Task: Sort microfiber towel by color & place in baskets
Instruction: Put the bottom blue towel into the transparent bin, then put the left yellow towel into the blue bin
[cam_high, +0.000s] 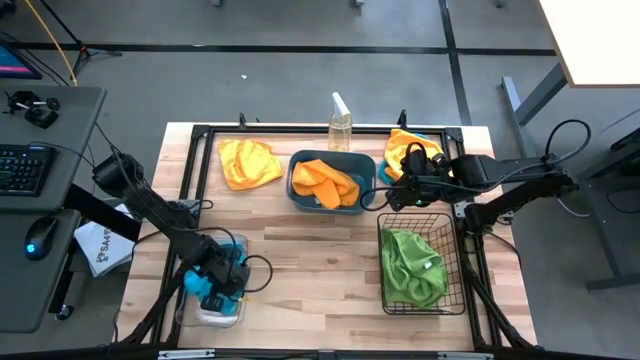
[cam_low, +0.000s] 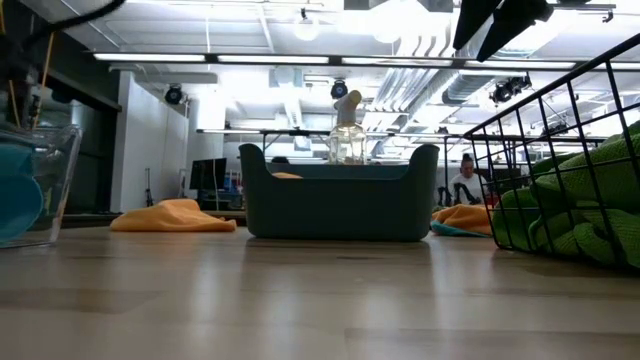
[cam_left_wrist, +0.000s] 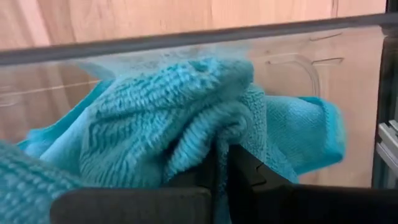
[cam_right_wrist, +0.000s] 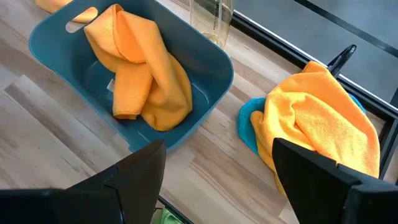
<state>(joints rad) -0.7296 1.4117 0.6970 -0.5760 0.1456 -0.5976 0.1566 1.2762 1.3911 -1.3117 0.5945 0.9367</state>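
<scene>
The left gripper (cam_high: 213, 283) is lowered into the clear bin (cam_high: 222, 316) at the near left corner of the table (cam_high: 300, 260), and its fingers (cam_left_wrist: 249, 177) are seen pressed together on a fold of a sky-blue towel (cam_left_wrist: 155, 130); the rest of this cloth is bunched just beyond the fingers against the clear wall, and from above most of it is hidden under the gripper. In the low view only one edge of the bin with a blue shape behind it is shown at the picture's border. The right gripper (cam_high: 403, 180) is held above the far right part of the table, with its fingers (cam_right_wrist: 130, 177) standing wide apart and nothing seen between them. Ahead of these fingers, to one side, the teal tub (cam_right_wrist: 208, 59) is found with an orange towel (cam_right_wrist: 146, 78) lying folded inside; to the other side an orange-yellow towel (cam_right_wrist: 323, 124) is heaped on a blue towel (cam_right_wrist: 249, 121), of which only a small edge can be seen. A further yellow towel (cam_high: 248, 162) lies flat beyond the tub on the left. A pale spray bottle (cam_high: 340, 125) stands behind the tub; its top is cut off in the right wrist view. Green towels (cam_high: 412, 265) are crumpled inside the black wire basket (cam_high: 455, 300); how many are there cannot be told.
</scene>
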